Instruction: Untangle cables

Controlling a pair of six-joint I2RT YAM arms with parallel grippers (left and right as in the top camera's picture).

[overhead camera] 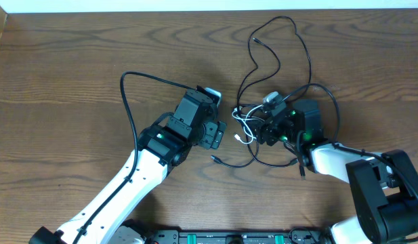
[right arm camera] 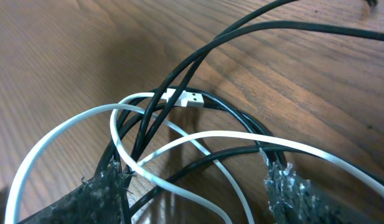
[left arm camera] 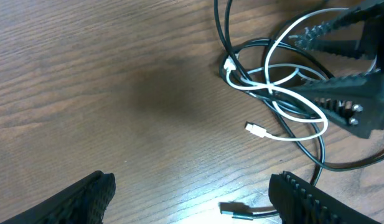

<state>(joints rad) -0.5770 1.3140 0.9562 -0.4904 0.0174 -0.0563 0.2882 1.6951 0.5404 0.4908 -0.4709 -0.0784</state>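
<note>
A tangle of thin black cables (overhead camera: pixel 276 68) and one short white cable (overhead camera: pixel 244 125) lies right of the table's middle. In the left wrist view the white cable (left arm camera: pixel 285 81) loops over black ones, its plug (left arm camera: pixel 255 130) lying free on the wood. A black cable's metal plug (left arm camera: pixel 235 211) lies on the table in front of my open left gripper. My left gripper (overhead camera: pixel 221 135) hovers just left of the tangle. My right gripper (overhead camera: pixel 257 130) is open over the tangle, with white and black strands (right arm camera: pixel 198 162) running between its fingers (right arm camera: pixel 198 193).
The thick black arm wire (overhead camera: pixel 127 102) arcs at the left of the left arm. The wooden table (overhead camera: pixel 73 61) ends at a pale edge at the back. A black cable end (overhead camera: pixel 215 160) lies near the front.
</note>
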